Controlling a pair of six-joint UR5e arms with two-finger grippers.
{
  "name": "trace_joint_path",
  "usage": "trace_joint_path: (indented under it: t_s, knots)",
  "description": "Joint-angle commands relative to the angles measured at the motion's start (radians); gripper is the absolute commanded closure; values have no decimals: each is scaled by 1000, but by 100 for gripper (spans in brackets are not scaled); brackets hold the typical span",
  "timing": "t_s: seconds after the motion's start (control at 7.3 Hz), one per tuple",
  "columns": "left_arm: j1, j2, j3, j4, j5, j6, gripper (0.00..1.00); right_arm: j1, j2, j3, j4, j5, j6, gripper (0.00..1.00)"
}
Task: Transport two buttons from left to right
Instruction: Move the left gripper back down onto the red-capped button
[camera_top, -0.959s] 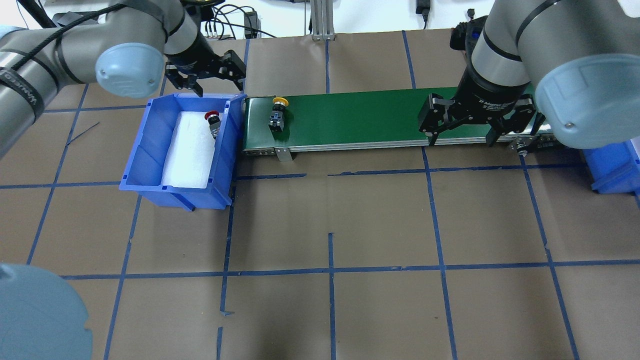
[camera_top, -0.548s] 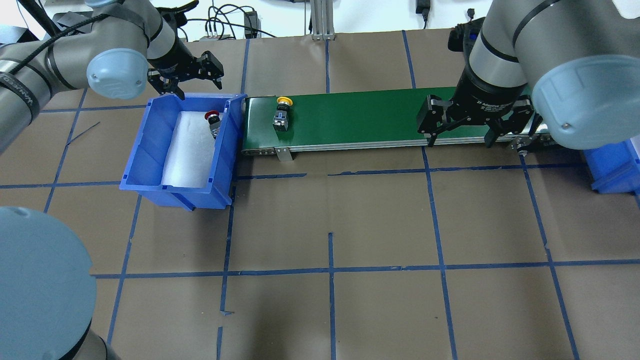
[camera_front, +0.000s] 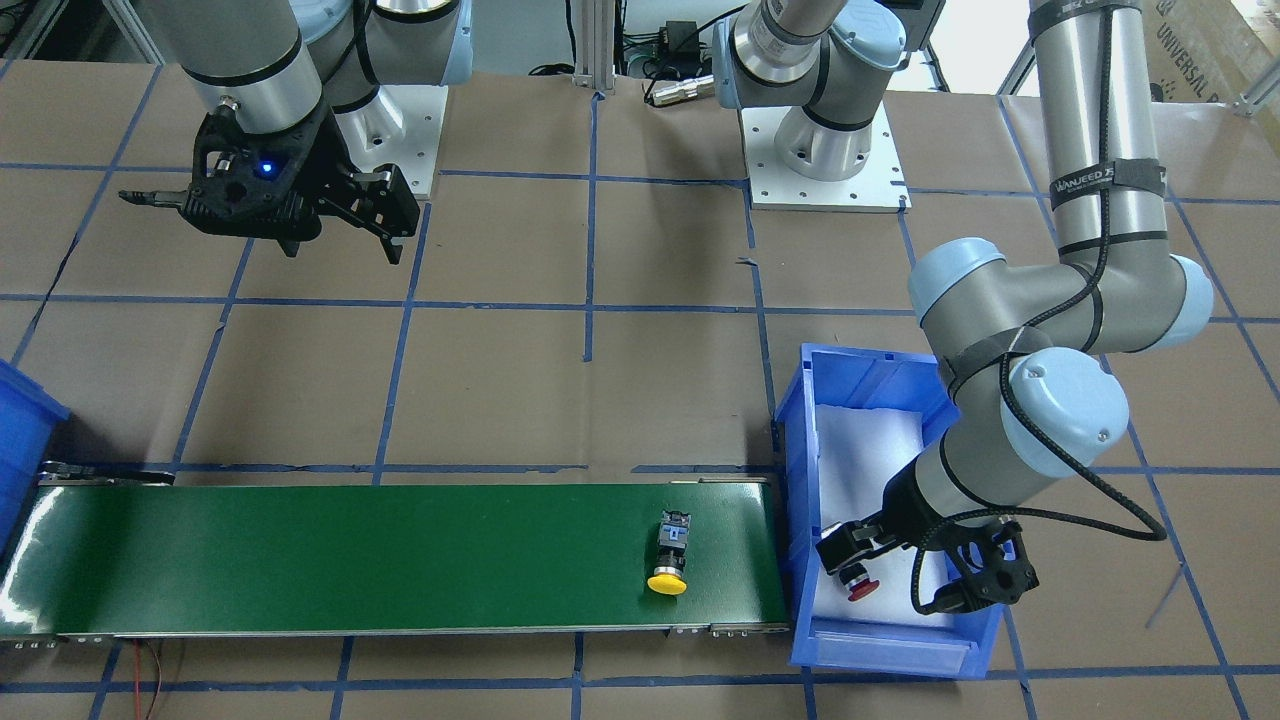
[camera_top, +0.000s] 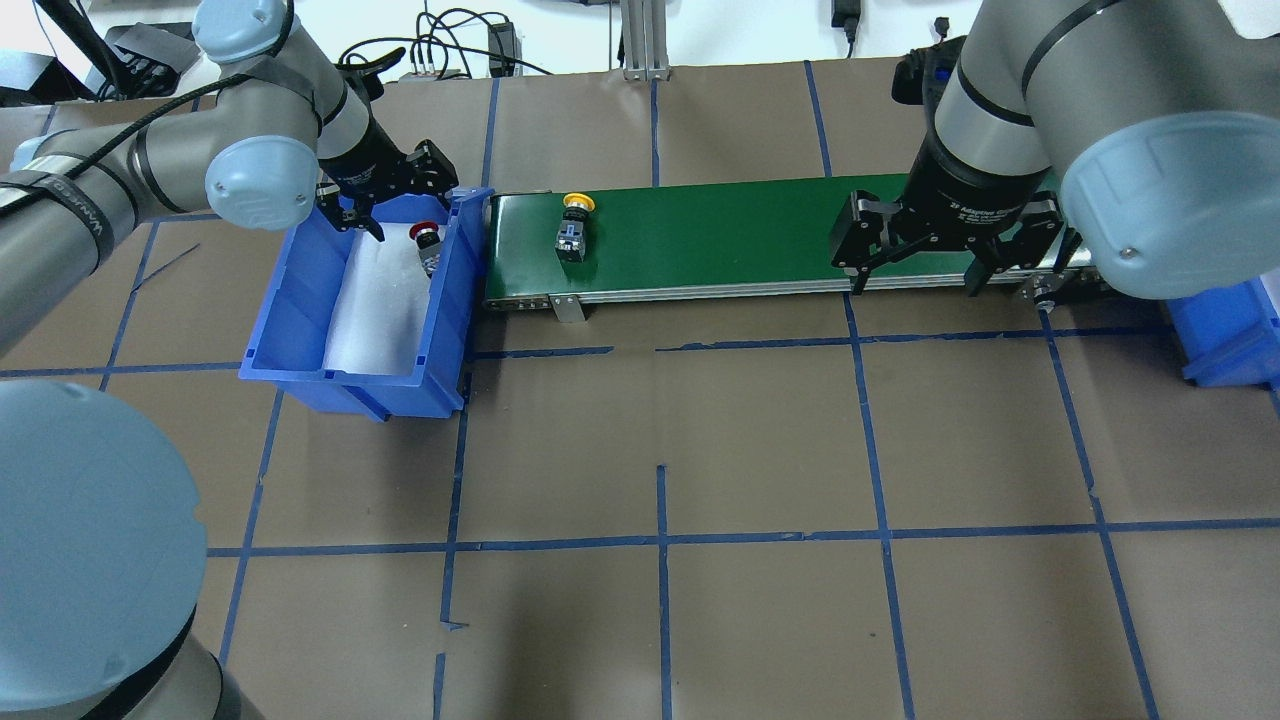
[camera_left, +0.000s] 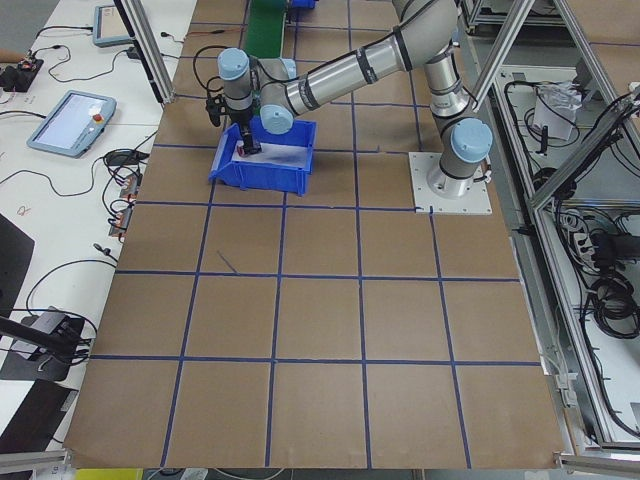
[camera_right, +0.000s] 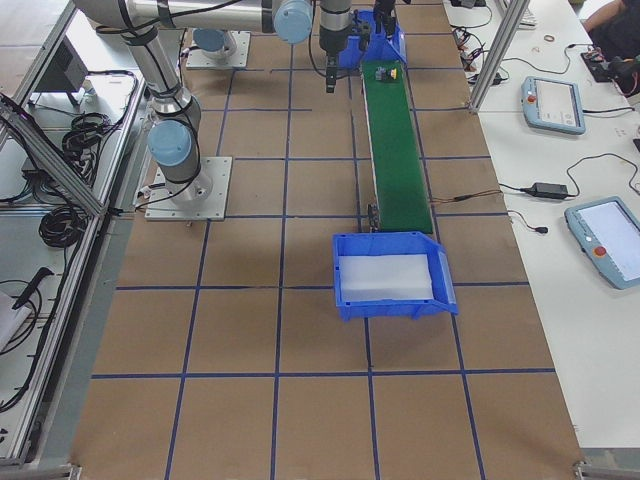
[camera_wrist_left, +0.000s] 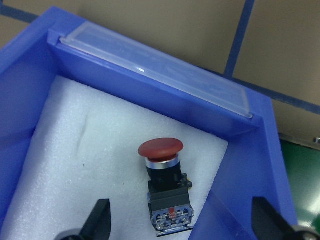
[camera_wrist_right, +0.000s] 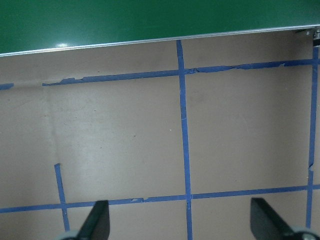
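Observation:
The red button (camera_top: 427, 238) lies on white foam in the left blue bin (camera_top: 350, 375), near the bin's far corner beside the belt. It also shows in the left wrist view (camera_wrist_left: 162, 150) and the front view (camera_front: 860, 585). My left gripper (camera_top: 400, 205) is open just above it, one finger on each side (camera_wrist_left: 182, 225). The yellow button (camera_top: 573, 232) lies on its side on the green conveyor belt (camera_top: 720, 235), near the belt's left end (camera_front: 668, 560). My right gripper (camera_top: 915, 275) is open and empty, high above the table in front of the belt.
A second blue bin (camera_top: 1225, 340) with white foam stands past the belt's right end (camera_right: 390, 275). The brown paper table has a grid of blue tape. The right wrist view shows only the paper and the belt's edge (camera_wrist_right: 150, 30).
My left gripper has come down from behind the bin and now hangs over the red button. The yellow button has shifted a little to the right along the belt. The right gripper has barely moved.

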Motion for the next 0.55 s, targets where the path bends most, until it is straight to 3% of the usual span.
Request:
trace_joint_path:
  t_s: [0.0,0.14,0.41]
  knots:
    - [49,-2,11,-1,-21,-26,2,0,-1,-1,-2,0,-1,0]
    - [65,-4,-9,0,-75,-47,2,0,-1,-1,-2,0,1,0]
    - [65,-33,-43,3,-86,-78,2,0,1,0,-2,-4,1,0]
